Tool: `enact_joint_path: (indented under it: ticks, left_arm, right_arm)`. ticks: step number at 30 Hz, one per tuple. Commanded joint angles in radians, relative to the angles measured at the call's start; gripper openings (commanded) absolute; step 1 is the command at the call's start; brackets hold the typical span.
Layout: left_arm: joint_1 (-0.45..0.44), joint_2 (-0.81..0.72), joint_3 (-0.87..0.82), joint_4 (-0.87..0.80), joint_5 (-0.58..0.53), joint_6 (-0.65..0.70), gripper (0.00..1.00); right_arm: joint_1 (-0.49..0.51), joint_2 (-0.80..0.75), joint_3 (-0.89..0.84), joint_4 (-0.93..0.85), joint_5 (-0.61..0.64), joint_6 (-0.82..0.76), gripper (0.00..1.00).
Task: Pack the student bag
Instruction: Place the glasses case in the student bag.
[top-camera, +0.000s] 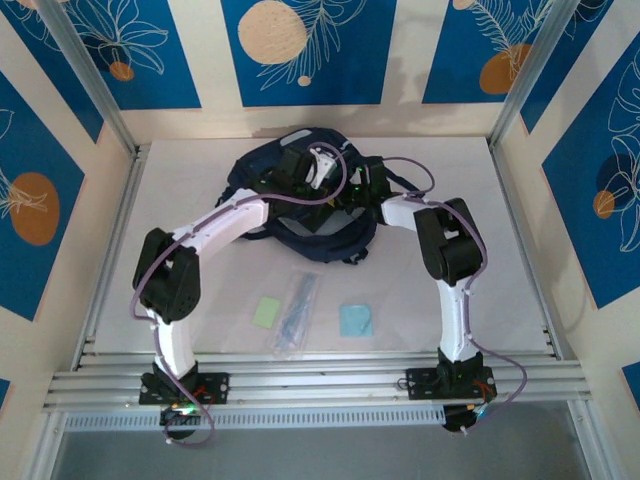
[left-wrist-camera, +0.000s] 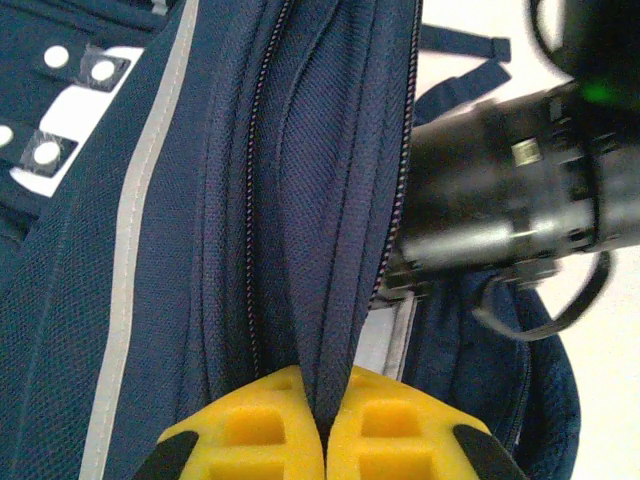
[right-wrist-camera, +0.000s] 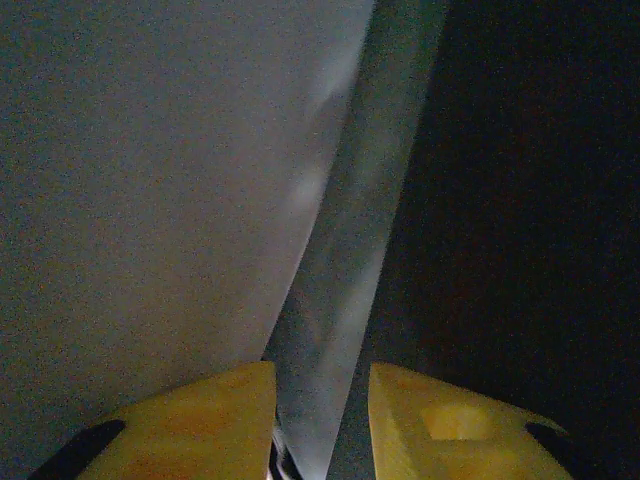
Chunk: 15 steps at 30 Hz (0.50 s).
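Your left gripper (left-wrist-camera: 325, 440) clamps a fold of the bag (left-wrist-camera: 330, 180); right gripper (right-wrist-camera: 320, 420) hold unclear. Green pad (top-camera: 267, 311), blue pad (top-camera: 355, 320), pen packet (top-camera: 296, 312) lie unpacked.

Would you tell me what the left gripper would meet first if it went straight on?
The student bag: the left gripper is shut on its navy fabric fold, which runs straight ahead; depth is unclear.

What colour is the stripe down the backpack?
Light grey stripe on the navy student bag; clearest from the left wrist.
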Motion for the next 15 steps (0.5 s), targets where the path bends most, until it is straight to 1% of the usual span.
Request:
enact_joint_path:
  ticks: [1,4,9,11,15]
  left_arm:
    - [-0.022,-0.069,0.061,0.046,0.093,-0.008,0.0]
    - [-0.003,-0.064,0.021,0.067,0.058,-0.02,0.0]
    - [0.024,-0.068,-0.023,0.106,0.075,-0.054,0.0]
    - [0.025,-0.07,-0.022,0.111,0.081,-0.054,0.0]
    - [0.024,-0.07,0.0,0.101,0.101,-0.054,0.0]
  right_arm:
    - [0.033,0.031,-0.002,0.007,0.004,0.031,0.32]
    - [0.022,-0.054,-0.068,-0.048,0.015,-0.018,0.34]
    - [0.014,-0.206,-0.186,-0.175,0.028,-0.13,0.35]
    - [0.013,-0.239,-0.223,-0.206,0.027,-0.155,0.35]
    - [0.011,-0.237,-0.265,-0.202,0.035,-0.159,0.34]
